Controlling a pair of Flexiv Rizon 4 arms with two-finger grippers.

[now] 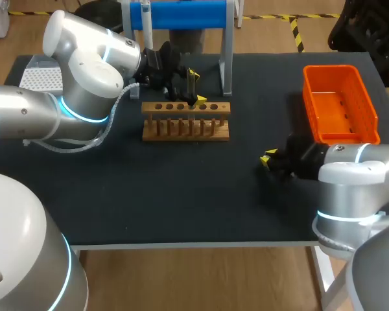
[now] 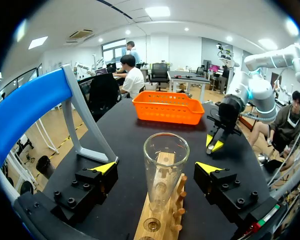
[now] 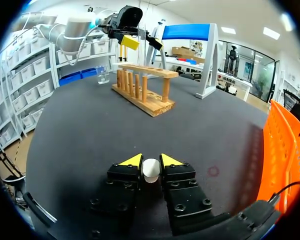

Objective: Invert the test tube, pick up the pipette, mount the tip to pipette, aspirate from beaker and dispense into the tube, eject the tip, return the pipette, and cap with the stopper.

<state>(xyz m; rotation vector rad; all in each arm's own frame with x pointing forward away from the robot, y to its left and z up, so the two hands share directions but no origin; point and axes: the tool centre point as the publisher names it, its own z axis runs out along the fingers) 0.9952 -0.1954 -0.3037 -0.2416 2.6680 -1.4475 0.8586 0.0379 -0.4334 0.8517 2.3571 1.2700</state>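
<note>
A clear glass test tube stands upright, mouth up, in the wooden rack. My left gripper hangs over the rack, open, with one finger on each side of the tube and neither touching it. In the head view this left gripper is above the rack's back row. My right gripper sits low over the table at the right front, shut on a small white stopper. In the head view the right gripper points left, well clear of the rack. A white pipette hangs on the blue-topped stand.
An orange basket lies at the right, close beside my right arm. A blue-topped stand rises behind the rack. A white tip box is at the back left. A small glass beaker stands beyond the rack's far end.
</note>
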